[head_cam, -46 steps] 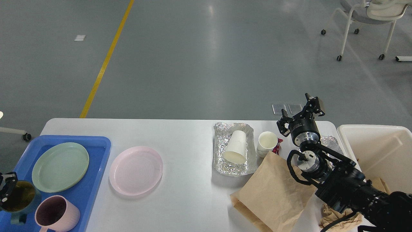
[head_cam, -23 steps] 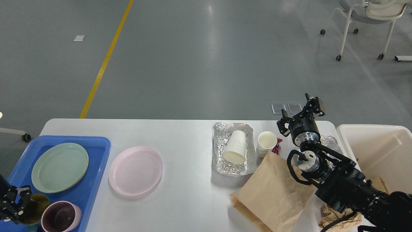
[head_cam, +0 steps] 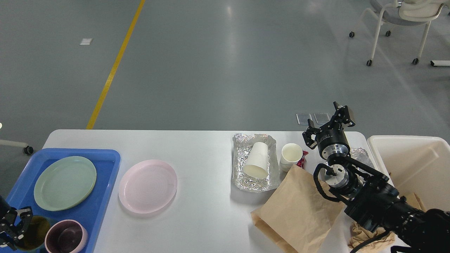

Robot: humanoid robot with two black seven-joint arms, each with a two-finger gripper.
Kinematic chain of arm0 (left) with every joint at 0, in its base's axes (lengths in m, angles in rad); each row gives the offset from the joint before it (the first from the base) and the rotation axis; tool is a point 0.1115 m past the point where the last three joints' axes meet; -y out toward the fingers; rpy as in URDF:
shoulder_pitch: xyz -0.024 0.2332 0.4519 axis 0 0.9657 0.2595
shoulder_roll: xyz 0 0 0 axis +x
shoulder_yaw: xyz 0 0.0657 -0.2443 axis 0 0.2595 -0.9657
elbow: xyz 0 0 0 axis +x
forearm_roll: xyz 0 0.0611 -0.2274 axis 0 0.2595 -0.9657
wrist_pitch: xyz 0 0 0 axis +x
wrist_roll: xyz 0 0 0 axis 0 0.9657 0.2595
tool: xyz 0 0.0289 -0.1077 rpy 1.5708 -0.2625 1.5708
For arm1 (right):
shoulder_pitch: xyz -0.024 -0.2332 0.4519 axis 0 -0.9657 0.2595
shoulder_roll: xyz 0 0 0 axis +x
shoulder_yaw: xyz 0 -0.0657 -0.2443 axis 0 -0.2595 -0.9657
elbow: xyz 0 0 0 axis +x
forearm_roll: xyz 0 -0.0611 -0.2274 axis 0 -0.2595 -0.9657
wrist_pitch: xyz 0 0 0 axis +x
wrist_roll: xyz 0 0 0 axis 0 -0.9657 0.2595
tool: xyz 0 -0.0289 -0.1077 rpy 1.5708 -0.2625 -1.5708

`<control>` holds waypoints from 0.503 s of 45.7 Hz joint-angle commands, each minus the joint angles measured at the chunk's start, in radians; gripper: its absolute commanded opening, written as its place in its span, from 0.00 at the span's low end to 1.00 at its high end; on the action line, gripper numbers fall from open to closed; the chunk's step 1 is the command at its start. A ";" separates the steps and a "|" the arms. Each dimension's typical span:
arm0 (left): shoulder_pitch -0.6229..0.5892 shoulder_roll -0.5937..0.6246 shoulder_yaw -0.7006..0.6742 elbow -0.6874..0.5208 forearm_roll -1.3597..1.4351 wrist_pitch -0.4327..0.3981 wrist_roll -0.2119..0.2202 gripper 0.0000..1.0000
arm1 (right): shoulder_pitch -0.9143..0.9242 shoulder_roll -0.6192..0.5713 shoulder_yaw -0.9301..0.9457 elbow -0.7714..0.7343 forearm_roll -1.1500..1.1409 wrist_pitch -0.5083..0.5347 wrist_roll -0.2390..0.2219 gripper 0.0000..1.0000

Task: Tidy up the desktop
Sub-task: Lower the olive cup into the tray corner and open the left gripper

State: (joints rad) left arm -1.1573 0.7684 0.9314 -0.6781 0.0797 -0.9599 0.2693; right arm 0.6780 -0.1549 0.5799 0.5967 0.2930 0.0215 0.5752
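The white desktop [head_cam: 204, 154] carries a pink plate [head_cam: 147, 186], a foil tray [head_cam: 254, 162] with a paper cup [head_cam: 257, 160] lying in it, an upright paper cup [head_cam: 291, 156] and a brown paper bag [head_cam: 297, 211]. At the left, a blue tray [head_cam: 100, 196] holds a green plate [head_cam: 65, 183], a pink mug [head_cam: 66, 237] and an olive mug [head_cam: 35, 237]. My left gripper [head_cam: 15, 226] sits at the olive mug's left rim, at the frame's bottom corner; its grip is unclear. My right gripper [head_cam: 327, 119] stands open and empty above the far right edge.
A cream-white bin [head_cam: 411, 165] stands right of the desktop with crumpled brown paper [head_cam: 365, 233] at its near side. A red wrapper [head_cam: 303, 160] lies by the upright cup, and more foil [head_cam: 362, 154] lies behind my right arm. A wheeled chair [head_cam: 400, 21] is far back right.
My left gripper brought the olive mug down and to the right into the blue tray, beside the pink mug. The right arm has not moved.
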 commanded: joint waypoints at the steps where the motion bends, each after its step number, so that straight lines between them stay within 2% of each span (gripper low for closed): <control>1: 0.005 0.000 0.000 0.003 0.002 0.000 -0.001 0.24 | 0.000 0.000 0.000 0.000 0.000 0.000 0.000 1.00; 10: 0.011 0.002 0.000 0.008 0.002 0.000 -0.002 0.39 | 0.000 0.000 0.000 0.000 0.000 0.000 0.000 1.00; 23: 0.016 0.006 0.000 0.028 0.002 0.000 -0.002 0.49 | 0.000 0.000 0.000 0.000 0.000 0.000 0.000 1.00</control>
State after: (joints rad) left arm -1.1415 0.7705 0.9312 -0.6560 0.0813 -0.9599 0.2670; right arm 0.6780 -0.1549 0.5798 0.5967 0.2930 0.0215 0.5752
